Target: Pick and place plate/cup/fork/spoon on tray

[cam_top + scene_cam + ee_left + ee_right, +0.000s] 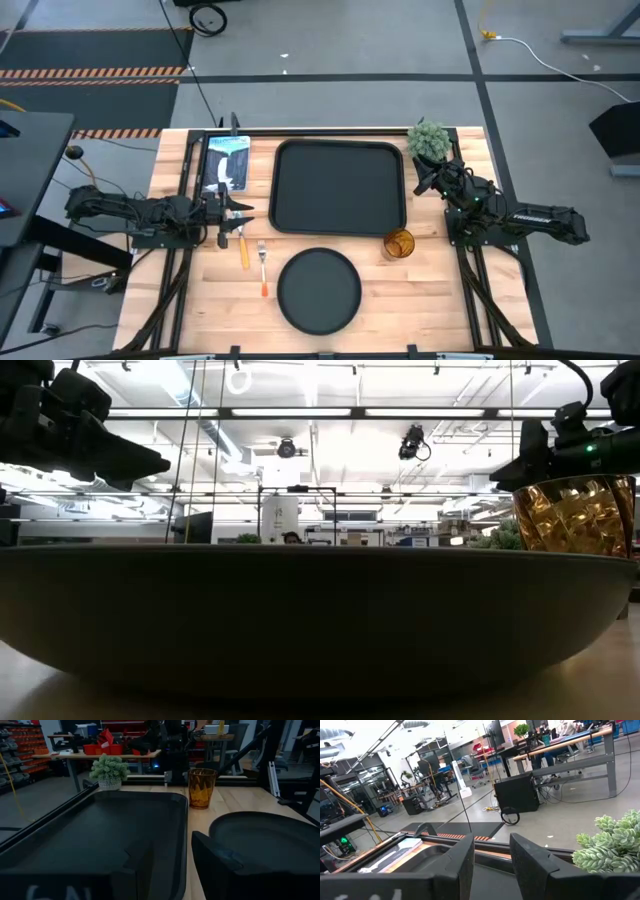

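One tray [340, 188], big, stiff and still bare, mid-table. One plate [319, 290] just in front of it: rigid and flat, probably best pinched at the raised rim. One cup [398, 244] off the tray's near right corner: light, likely slick, to be gripped across the wall. One spoon [242, 247] and one fork [263, 266] side by side left of the plate: thin, low, awkward; best taken mid-handle. Left gripper [236, 212] above the spoon, right gripper [426, 180] beside the plant [429, 139], both with jaws apart, holding nothing.
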